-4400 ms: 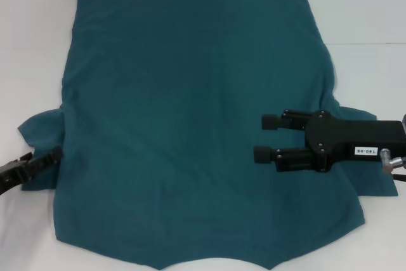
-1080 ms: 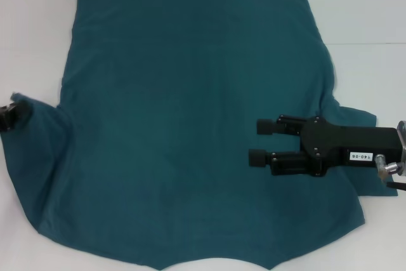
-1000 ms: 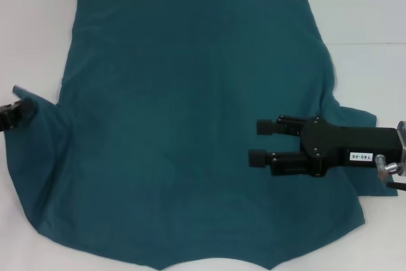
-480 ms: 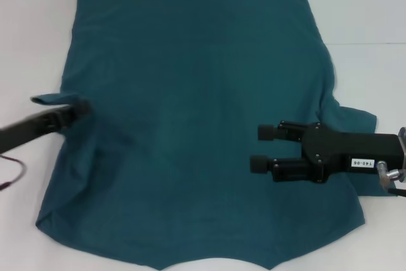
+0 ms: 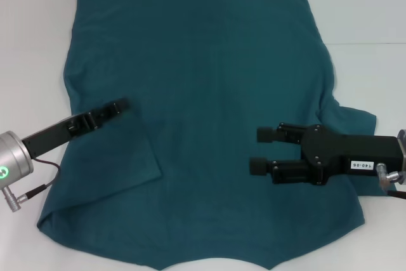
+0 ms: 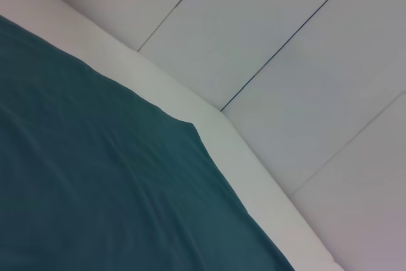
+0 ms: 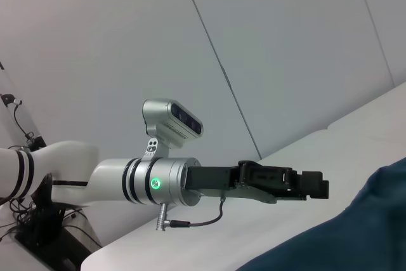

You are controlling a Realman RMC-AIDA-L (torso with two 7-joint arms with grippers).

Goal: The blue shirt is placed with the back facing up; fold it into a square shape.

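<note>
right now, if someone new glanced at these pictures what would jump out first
The blue shirt dominates, spread over most of the white table, with its left sleeve folded inward over the body. The left gripper reaches in from the left edge, above that folded sleeve. The right gripper hangs over the shirt's right side, jaws open.
</note>
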